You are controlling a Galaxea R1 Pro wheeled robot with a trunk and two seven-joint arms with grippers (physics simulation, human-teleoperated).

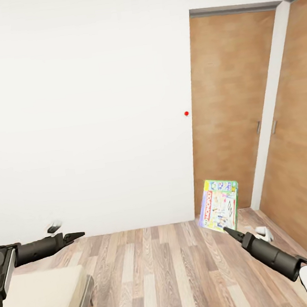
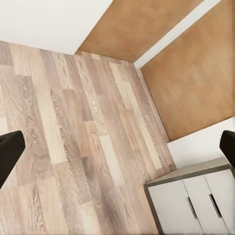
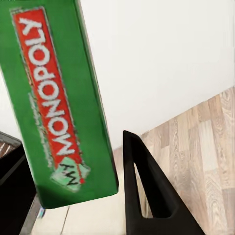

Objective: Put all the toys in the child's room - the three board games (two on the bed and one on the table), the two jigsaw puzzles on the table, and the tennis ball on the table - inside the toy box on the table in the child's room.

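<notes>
A green-blue board game (image 1: 220, 205), a Monopoly box, hangs upright above the wood floor in front of the wardrobe. My right gripper (image 1: 229, 231) is shut on its lower edge. The right wrist view shows the green box side (image 3: 58, 107) with white lettering on a red band between the two black fingers (image 3: 147, 186). My left gripper (image 1: 77, 236) is held out over the bed corner at the left. In the left wrist view it (image 2: 117, 142) is open, its fingers far apart with only floor between them. The toy box is out of view.
A cream bed (image 1: 41, 297) corner fills the lower left. Wooden wardrobe doors (image 1: 234, 105) stand at the right beside a white wall with a tiny red knob (image 1: 186, 113). In the left wrist view, white drawers (image 2: 196, 205) sit under a grey top. Wood plank floor (image 1: 164, 277) lies ahead.
</notes>
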